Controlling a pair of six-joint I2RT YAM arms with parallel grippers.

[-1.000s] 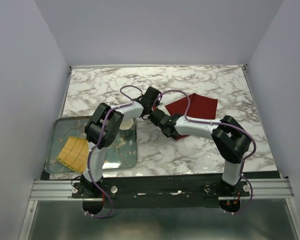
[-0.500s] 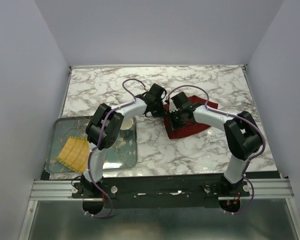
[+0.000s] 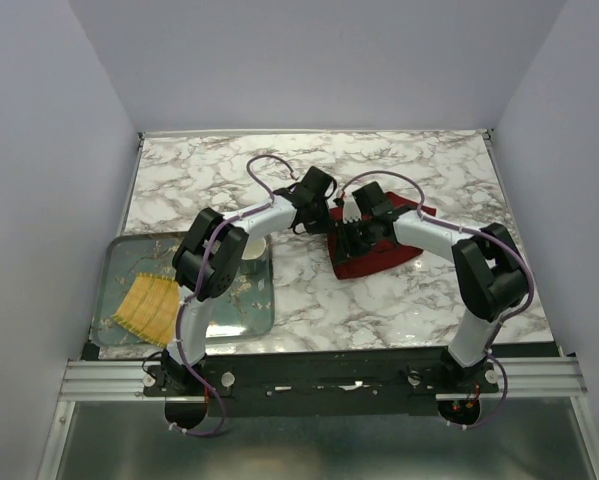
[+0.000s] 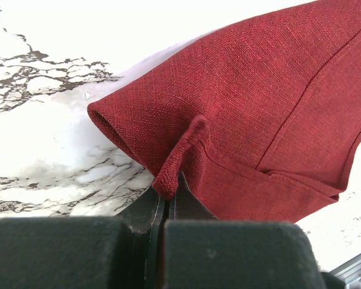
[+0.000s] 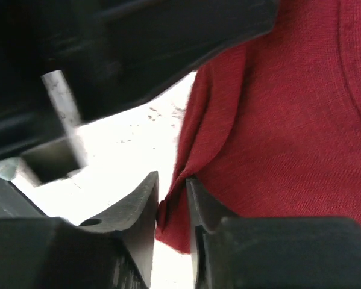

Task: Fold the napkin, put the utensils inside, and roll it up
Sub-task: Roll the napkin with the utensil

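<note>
The dark red napkin [image 3: 379, 255] lies partly folded on the marble table, right of centre. My left gripper [image 3: 326, 205] is shut on a pinched edge of the napkin [image 4: 240, 108] at its far left corner. My right gripper [image 3: 351, 222] is right beside it, opening on another edge of the napkin [image 5: 288, 120]; a fold of cloth sits between its fingers [image 5: 145, 198]. My left gripper holds the cloth just above the table. No utensils show in any view.
A glass tray [image 3: 119, 255] at the near left holds a yellow woven mat [image 3: 146, 307] and a white cup [image 3: 251, 258], mostly hidden by the left arm. The table's back edge meets the wall.
My right gripper has turned at the napkin's far left edge, beside my left gripper. The napkin has been folded over toward the near side.
</note>
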